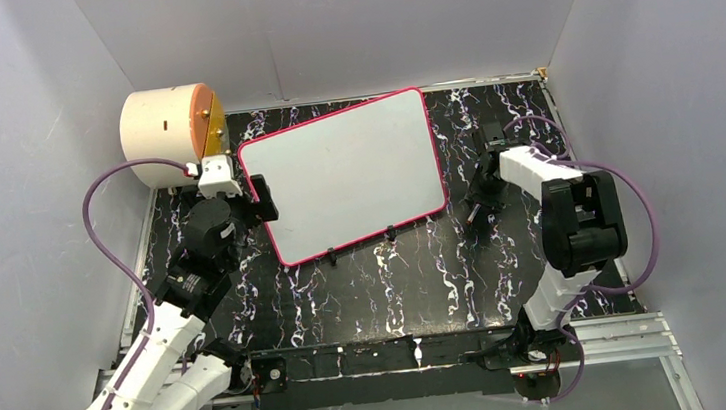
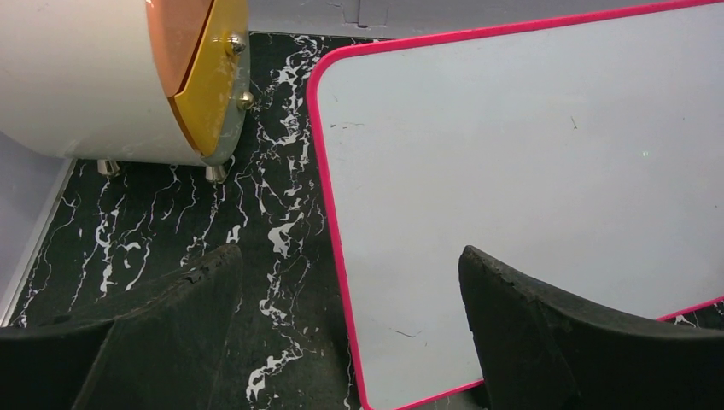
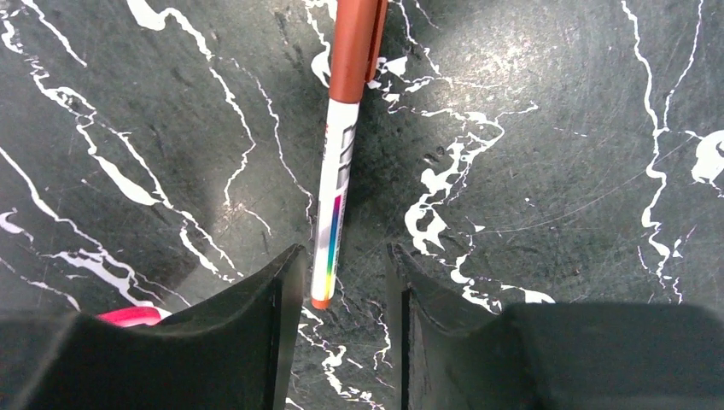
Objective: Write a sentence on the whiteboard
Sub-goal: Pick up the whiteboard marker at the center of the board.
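Observation:
The whiteboard [image 1: 346, 171] lies tilted on the black marbled table, white with a pink-red rim, and its face [image 2: 512, 154] shows only faint scuffs. The sentence is not in view. My left gripper [image 1: 243, 196] hangs open over the board's left edge, one finger above the table and the other above the board [image 2: 348, 256]. A marker [image 3: 337, 171] with an orange-brown cap and white barrel lies on the table right of the board. My right gripper [image 3: 346, 252] straddles its tail end. The jaws stand narrowed, with a gap left on the right side of the barrel.
A cream cylinder [image 1: 166, 133] with an orange face stands at the back left, close to the board's corner [image 2: 85, 77]. Grey walls enclose the table on three sides. Purple cables loop beside both arms. The board's black clip feet [image 1: 392, 230] stick out at its near edge.

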`<action>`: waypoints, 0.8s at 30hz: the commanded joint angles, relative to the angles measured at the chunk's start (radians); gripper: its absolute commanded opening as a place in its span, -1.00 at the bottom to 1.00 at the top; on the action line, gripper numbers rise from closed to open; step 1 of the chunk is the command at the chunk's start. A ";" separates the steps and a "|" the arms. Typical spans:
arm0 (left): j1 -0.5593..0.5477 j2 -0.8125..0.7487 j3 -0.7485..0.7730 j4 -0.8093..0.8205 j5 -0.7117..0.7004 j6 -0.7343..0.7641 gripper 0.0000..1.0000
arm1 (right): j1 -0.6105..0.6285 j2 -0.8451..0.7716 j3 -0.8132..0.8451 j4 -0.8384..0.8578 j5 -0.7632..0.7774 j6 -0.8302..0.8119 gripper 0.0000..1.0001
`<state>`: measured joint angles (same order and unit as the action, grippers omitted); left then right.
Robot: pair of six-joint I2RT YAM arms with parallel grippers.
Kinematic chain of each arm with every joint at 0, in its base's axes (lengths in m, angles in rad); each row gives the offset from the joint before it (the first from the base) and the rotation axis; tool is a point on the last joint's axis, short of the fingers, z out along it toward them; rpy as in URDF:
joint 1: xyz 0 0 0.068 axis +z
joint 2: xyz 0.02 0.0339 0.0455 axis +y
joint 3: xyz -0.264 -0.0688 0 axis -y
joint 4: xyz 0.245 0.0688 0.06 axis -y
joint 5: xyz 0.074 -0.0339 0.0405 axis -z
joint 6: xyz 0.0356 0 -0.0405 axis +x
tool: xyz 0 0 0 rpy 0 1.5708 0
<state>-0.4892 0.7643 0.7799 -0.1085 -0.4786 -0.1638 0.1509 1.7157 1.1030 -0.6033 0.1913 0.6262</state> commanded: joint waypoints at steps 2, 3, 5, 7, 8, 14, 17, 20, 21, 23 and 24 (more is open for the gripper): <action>0.009 -0.001 -0.001 0.021 0.021 0.013 0.90 | -0.002 0.038 0.054 -0.011 0.038 0.035 -0.12; 0.010 -0.002 -0.005 0.024 0.021 0.010 0.91 | -0.002 0.047 0.058 -0.015 0.040 0.039 -0.15; 0.012 -0.003 -0.009 0.027 0.032 0.011 0.91 | 0.001 0.064 0.064 -0.026 0.044 0.044 -0.21; 0.015 0.000 -0.007 0.022 0.050 0.012 0.91 | 0.003 0.078 0.068 -0.034 0.053 0.047 -0.23; 0.016 0.003 -0.006 0.020 0.056 0.010 0.90 | 0.005 0.084 0.069 -0.036 0.053 0.046 -0.27; 0.029 -0.002 -0.015 0.036 0.153 0.005 0.89 | 0.005 0.075 0.035 -0.039 0.077 0.033 -0.62; 0.033 -0.004 -0.026 0.052 0.187 0.004 0.88 | 0.011 0.045 0.018 -0.038 0.077 0.012 -0.74; 0.034 0.012 -0.024 0.049 0.221 0.001 0.87 | 0.028 0.003 0.011 -0.052 0.099 -0.013 -0.79; 0.034 0.018 -0.021 0.045 0.238 0.001 0.86 | 0.035 -0.014 0.007 -0.055 0.104 -0.020 -0.80; 0.034 0.019 -0.019 0.046 0.270 -0.004 0.86 | 0.052 -0.058 0.002 -0.061 0.098 -0.043 -0.84; 0.034 0.017 -0.018 0.046 0.285 -0.007 0.86 | 0.063 -0.076 0.005 -0.071 0.104 -0.051 -0.88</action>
<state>-0.4599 0.7834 0.7597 -0.0860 -0.2729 -0.1654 0.1795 1.7454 1.1057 -0.6369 0.2607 0.6186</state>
